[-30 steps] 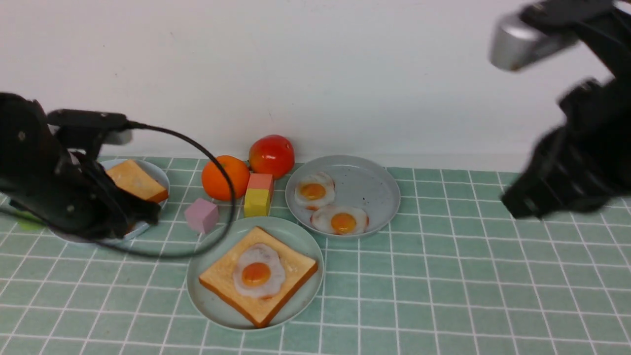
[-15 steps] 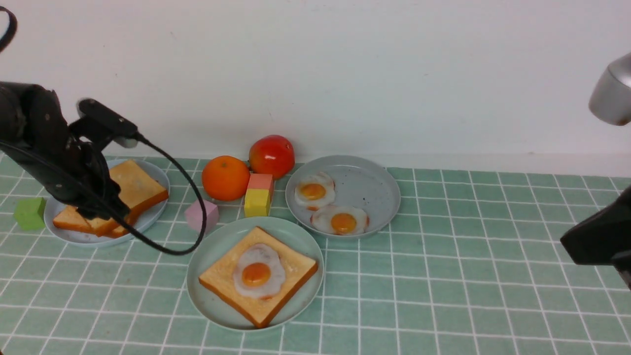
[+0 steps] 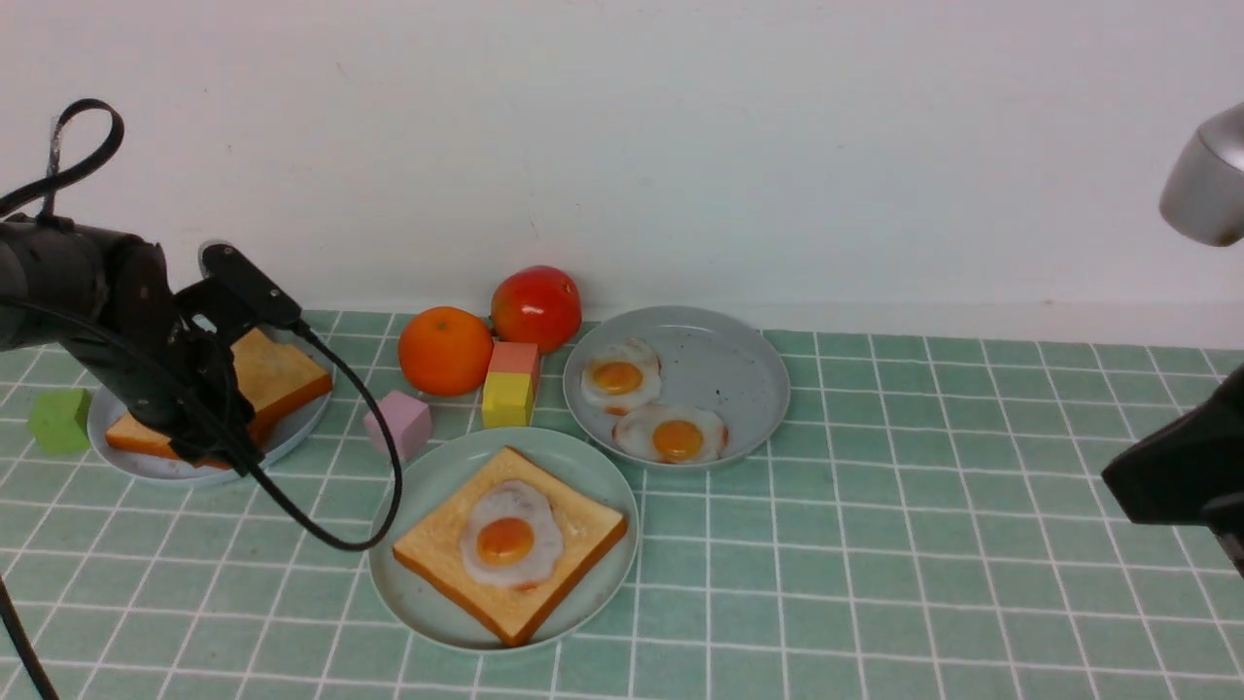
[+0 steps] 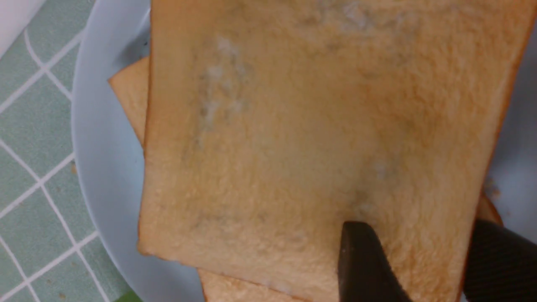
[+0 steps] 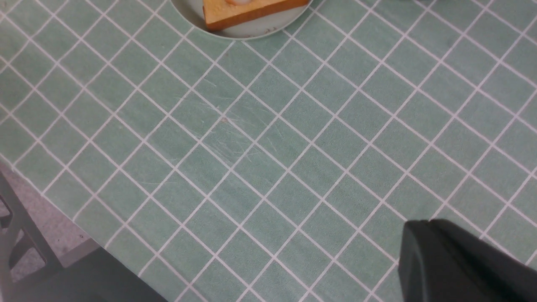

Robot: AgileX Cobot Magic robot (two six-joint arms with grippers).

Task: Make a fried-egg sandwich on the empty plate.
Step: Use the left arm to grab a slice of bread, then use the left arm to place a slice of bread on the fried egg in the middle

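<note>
The empty plate (image 3: pixel 418 506), pale mint green, sits front and centre and carries one toast slice (image 3: pixel 573 540) with a fried egg (image 3: pixel 507 537) on it. Its rim (image 5: pixel 251 31) and the toast's edge (image 5: pixel 251 8) also show in the right wrist view. At the left, two more toast slices lie overlapped on a bluish-white plate (image 3: pixel 301 428). My left gripper (image 4: pixel 419 228) is open over the top slice (image 4: pixel 293 126): one finger rests on the slice's face, the other stands just outside its crust. My right gripper (image 5: pixel 419 228) is shut and empty above bare tablecloth at the far right (image 3: pixel 1127 481).
A grey speckled plate (image 3: pixel 729 379) behind the mint one holds two fried eggs (image 3: pixel 619 376). An orange (image 3: pixel 445 350), a tomato (image 3: pixel 535 306), a pink block (image 3: pixel 398 424), a red-and-yellow block (image 3: pixel 510 384) and a green block (image 3: pixel 58 420) stand nearby. The left arm's cable (image 3: pixel 369 506) hangs near the mint plate.
My left gripper has gone from shut to open and has shifted over the toast stack. My right arm has moved out to the right edge of the front view.
</note>
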